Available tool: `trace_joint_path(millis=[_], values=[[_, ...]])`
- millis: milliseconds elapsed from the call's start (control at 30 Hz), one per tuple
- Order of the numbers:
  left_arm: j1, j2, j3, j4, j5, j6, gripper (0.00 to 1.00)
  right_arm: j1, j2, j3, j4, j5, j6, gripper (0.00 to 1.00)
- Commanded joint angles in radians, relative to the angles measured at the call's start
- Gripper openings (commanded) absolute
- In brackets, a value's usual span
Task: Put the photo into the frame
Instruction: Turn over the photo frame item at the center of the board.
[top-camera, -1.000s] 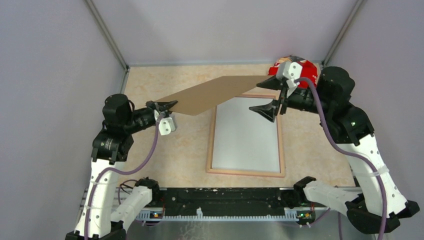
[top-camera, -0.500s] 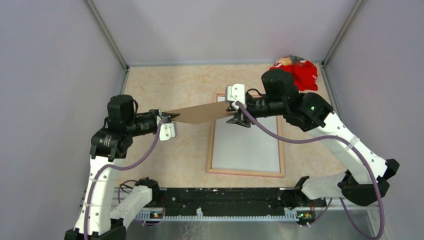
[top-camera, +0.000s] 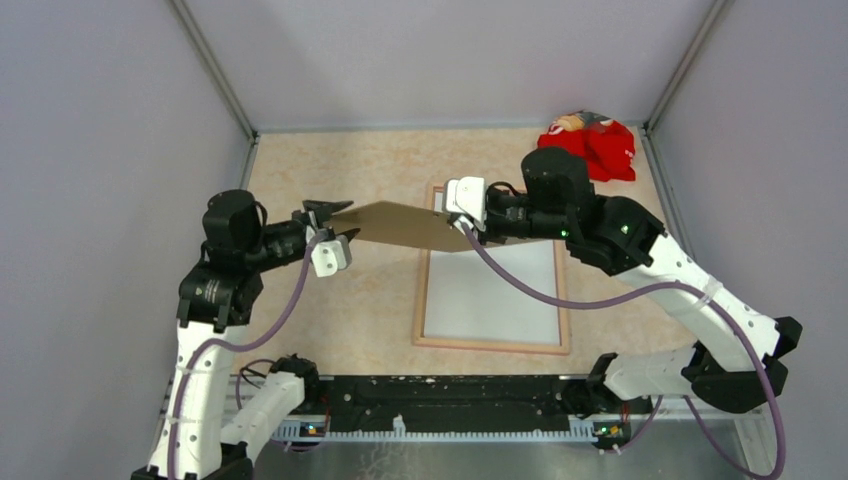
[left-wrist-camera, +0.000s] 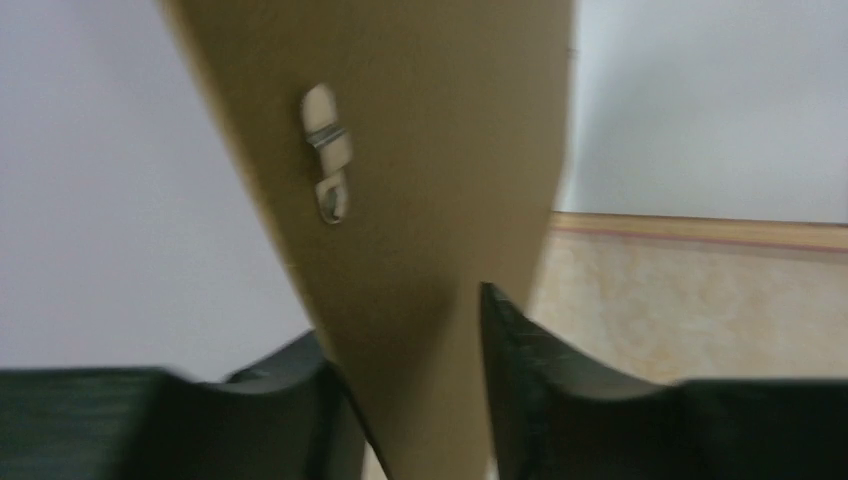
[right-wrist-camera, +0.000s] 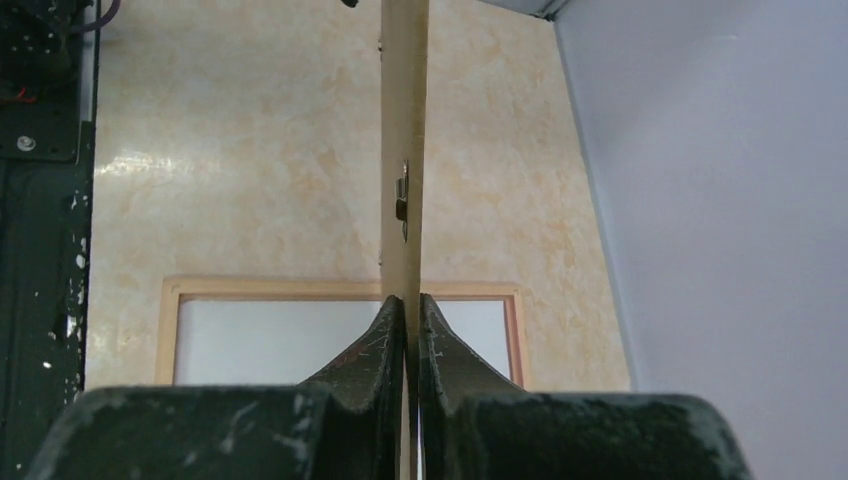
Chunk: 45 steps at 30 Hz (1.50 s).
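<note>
The frame (top-camera: 425, 290) lies flat on the table, pale wood back upward. A white sheet (top-camera: 495, 285) fills it, apparently the photo with its white reverse up. A plain brown backing board (top-camera: 405, 225) hangs in the air over the frame's far left corner. My right gripper (top-camera: 468, 228) is shut on the board's long edge, and the right wrist view shows the board (right-wrist-camera: 404, 150) edge-on between its closed fingers (right-wrist-camera: 411, 300). My left gripper (top-camera: 335, 221) stands open around the board's left end. In the left wrist view the board (left-wrist-camera: 430, 200) passes between the spread jaws (left-wrist-camera: 400, 315).
A crumpled red thing (top-camera: 592, 142) lies at the back right corner. Grey walls (top-camera: 120, 150) close in the table on three sides. A black rail (top-camera: 450, 405) runs along the near edge between the arm bases. A small metal hanger (left-wrist-camera: 327, 150) is fixed to the board.
My right gripper swung left and shut on the board's long edge. My left gripper, shut on the left end before, has opened. The board tipped steeper.
</note>
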Motion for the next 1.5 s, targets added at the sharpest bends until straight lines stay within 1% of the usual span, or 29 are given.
trace_joint_path(millis=[0,33,133,167,233,300,333,400,467,500,600,667,733,800,933,1000,1100,1200,1300,1467], values=[[-0.006,-0.046,-0.026,0.281,0.003,-0.097,0.83,0.009,-0.052,0.04,0.266,0.118,0.071,0.0],[-0.006,-0.049,-0.03,0.309,-0.015,-0.128,0.89,0.009,-0.05,0.063,0.275,0.13,0.084,0.0],[-0.006,-0.057,-0.045,0.461,-0.089,-0.286,0.92,0.008,-0.024,0.157,0.25,0.163,0.141,0.0],[-0.006,-0.061,-0.054,0.53,-0.125,-0.36,0.93,0.001,-0.001,0.201,0.224,0.185,0.194,0.0],[-0.005,-0.073,-0.077,0.672,-0.216,-0.53,0.94,-0.019,0.071,0.386,0.107,0.208,0.276,0.0],[-0.005,-0.078,-0.088,0.768,-0.291,-0.632,0.97,-0.026,0.141,0.515,-0.005,0.237,0.328,0.0],[-0.005,-0.072,-0.085,0.794,-0.326,-0.672,0.98,-0.031,0.165,0.552,-0.04,0.24,0.36,0.0],[-0.004,-0.044,-0.058,0.786,-0.365,-0.728,0.99,-0.049,0.186,0.577,-0.064,0.246,0.431,0.0],[-0.004,-0.008,-0.021,0.746,-0.38,-0.783,0.99,-0.106,0.184,0.564,-0.054,0.21,0.53,0.0],[-0.004,0.01,-0.004,0.685,-0.374,-0.812,0.99,-0.152,0.178,0.545,-0.034,0.16,0.612,0.0],[-0.003,0.068,0.046,0.573,-0.309,-0.871,0.99,-0.286,0.132,0.425,0.067,0.001,0.796,0.0],[-0.003,0.105,0.067,0.524,-0.309,-0.903,0.99,-0.384,0.102,0.325,0.146,-0.096,0.93,0.0],[-0.001,0.148,0.09,0.467,-0.316,-0.899,0.99,-0.504,0.101,0.251,0.2,-0.217,1.091,0.0],[0.011,0.18,0.096,0.435,-0.329,-0.899,0.99,-0.59,0.094,0.154,0.252,-0.292,1.211,0.0],[0.032,0.2,0.064,0.412,-0.325,-0.856,0.99,-0.73,0.02,-0.083,0.411,-0.365,1.414,0.0],[0.035,0.204,0.035,0.405,-0.331,-0.823,0.99,-0.829,-0.031,-0.233,0.527,-0.399,1.53,0.0],[0.04,0.213,-0.009,0.388,-0.338,-0.789,0.99,-0.929,-0.114,-0.447,0.722,-0.423,1.673,0.0],[0.043,0.234,-0.049,0.367,-0.328,-0.764,0.99,-0.997,-0.175,-0.597,0.841,-0.427,1.749,0.0],[0.042,0.281,-0.064,0.319,-0.306,-0.735,0.99,-1.039,-0.217,-0.706,0.912,-0.412,1.795,0.0],[0.043,0.368,-0.053,0.25,-0.303,-0.698,0.99,-1.053,-0.24,-0.835,0.988,-0.391,1.811,0.0]])
